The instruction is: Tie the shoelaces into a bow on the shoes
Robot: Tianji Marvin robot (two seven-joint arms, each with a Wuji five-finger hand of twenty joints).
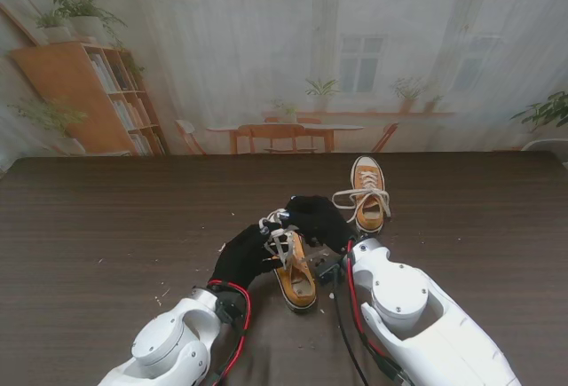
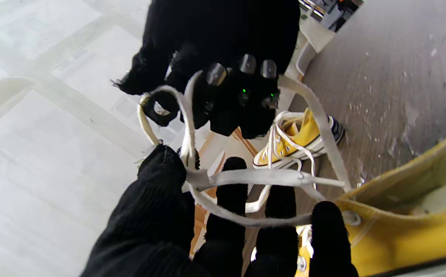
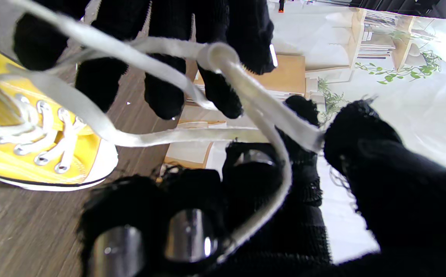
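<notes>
Both hands' fingers [image 2: 230, 181] pinching lace [image 2: 261, 177] above near shoe [image 1: 295, 272]; risk of slack loop slipping, collapsing the bow.

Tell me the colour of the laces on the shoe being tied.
White to off-white laces on the yellow shoe, clearest in the right wrist view.

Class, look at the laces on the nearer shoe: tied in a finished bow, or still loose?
Still loose. The laces stretch in open strands between the left robot hand and right robot hand above the nearer shoe; no bow shows.
</notes>
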